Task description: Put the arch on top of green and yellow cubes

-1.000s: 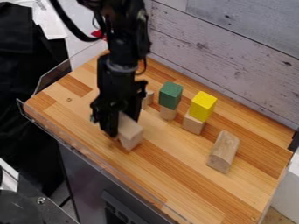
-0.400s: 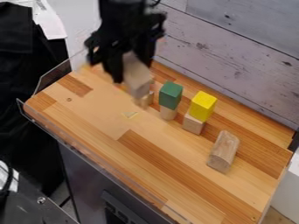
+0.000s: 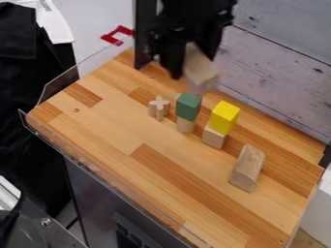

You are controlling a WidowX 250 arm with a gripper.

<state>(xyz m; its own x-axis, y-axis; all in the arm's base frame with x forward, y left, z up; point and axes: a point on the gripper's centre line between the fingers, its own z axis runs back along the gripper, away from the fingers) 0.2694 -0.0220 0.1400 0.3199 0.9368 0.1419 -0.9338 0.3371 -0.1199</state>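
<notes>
From where I stand, the black pincer (image 3: pixel 194 67) is closed around a pale wood block, which I think is the arch (image 3: pixel 200 71), up in the air close to the green cube (image 3: pixel 188 106) and a bit behind it. The green cube sits on a small round block (image 3: pixel 186 126), and the yellow cube (image 3: pixel 224 117) sits on a plain wood block (image 3: pixel 214 138) beside it on the worktop (image 3: pixel 110 118), so both look ready. Picking up looks done, but the arch is not on the cubes yet, so it must go across both tops and be let go.
</notes>
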